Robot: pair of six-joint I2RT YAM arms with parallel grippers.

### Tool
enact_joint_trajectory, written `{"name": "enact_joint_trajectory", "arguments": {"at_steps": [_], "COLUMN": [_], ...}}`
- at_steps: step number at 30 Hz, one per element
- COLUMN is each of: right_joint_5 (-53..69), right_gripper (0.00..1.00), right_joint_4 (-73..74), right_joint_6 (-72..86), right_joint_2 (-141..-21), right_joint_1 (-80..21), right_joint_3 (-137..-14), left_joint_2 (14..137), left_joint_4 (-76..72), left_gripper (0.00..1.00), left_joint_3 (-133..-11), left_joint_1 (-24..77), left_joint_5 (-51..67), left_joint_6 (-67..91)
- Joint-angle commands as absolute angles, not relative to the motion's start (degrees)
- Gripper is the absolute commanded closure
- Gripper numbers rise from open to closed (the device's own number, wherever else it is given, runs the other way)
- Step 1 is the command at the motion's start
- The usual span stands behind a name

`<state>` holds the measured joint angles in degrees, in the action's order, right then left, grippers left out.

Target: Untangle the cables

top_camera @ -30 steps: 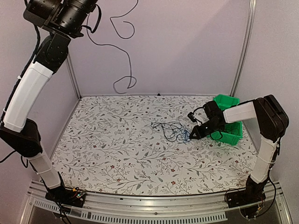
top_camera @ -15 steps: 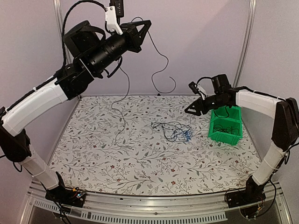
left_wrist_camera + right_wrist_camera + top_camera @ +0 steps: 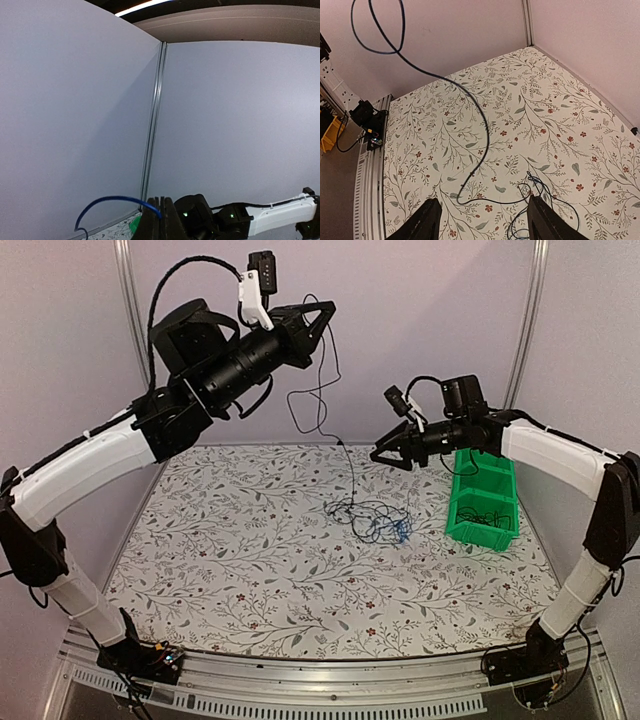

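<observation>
The cables [image 3: 372,518] lie in a loose tangle of thin black and blue wires on the floral table, right of centre. One dark strand [image 3: 351,468] rises from the tangle to my left gripper [image 3: 326,312], held high against the back wall and shut on it. In the left wrist view that strand [image 3: 107,200] looks blue and is pinched between the closed fingertips of the left gripper [image 3: 161,220]. My right gripper [image 3: 381,452] hovers open and empty just right of the hanging strand. In the right wrist view the right gripper [image 3: 485,225] looks down at the strand [image 3: 480,120] and the tangle [image 3: 535,192].
A green bin [image 3: 480,537] with black wires in it stands at the table's right, under the right arm. Purple walls and metal corner posts [image 3: 522,340] close off the back. The aluminium rail [image 3: 367,165] runs along the table's near edge.
The right gripper has opened, let go of the tangle, risen and moved left. The left arm has swung its gripper down and to the right, carrying the strand toward the centre.
</observation>
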<state>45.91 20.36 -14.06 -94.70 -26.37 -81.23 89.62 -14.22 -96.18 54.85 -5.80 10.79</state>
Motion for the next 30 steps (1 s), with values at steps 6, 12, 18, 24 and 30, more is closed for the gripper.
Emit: {"name": "enact_joint_trajectory", "arguments": {"at_steps": [6,12,18,24,30], "right_joint_5": [48.17,50.32,45.41,42.12,47.39], "right_gripper": [0.33,0.29,0.35,0.4,0.39], "right_joint_4": [13.38,12.23,7.63,4.27,2.56], "right_joint_6": [-19.23,-22.32,-16.98,-14.08,-12.59], "right_joint_2": [-97.94,-100.33,-104.79,-104.96,-103.82], "right_joint_1": [-31.45,-34.82,-35.33,-35.24,-35.33], "right_joint_3": [-87.85,-89.14,-90.64,-91.18,-91.59], "left_joint_2": [92.22,92.43,93.23,93.42,93.82], "left_joint_4": [-13.94,-13.44,-12.1,-11.95,-12.35], "left_gripper": [1.0,1.0,1.0,1.0,1.0], "left_joint_3": [-99.85,-100.61,-102.58,-102.74,-102.74], "left_joint_1": [53.98,53.88,53.89,53.82,53.64], "left_joint_5": [0.75,2.34,3.5,3.67,3.78], "left_joint_6": [13.21,14.3,14.65,14.78,15.0]}}
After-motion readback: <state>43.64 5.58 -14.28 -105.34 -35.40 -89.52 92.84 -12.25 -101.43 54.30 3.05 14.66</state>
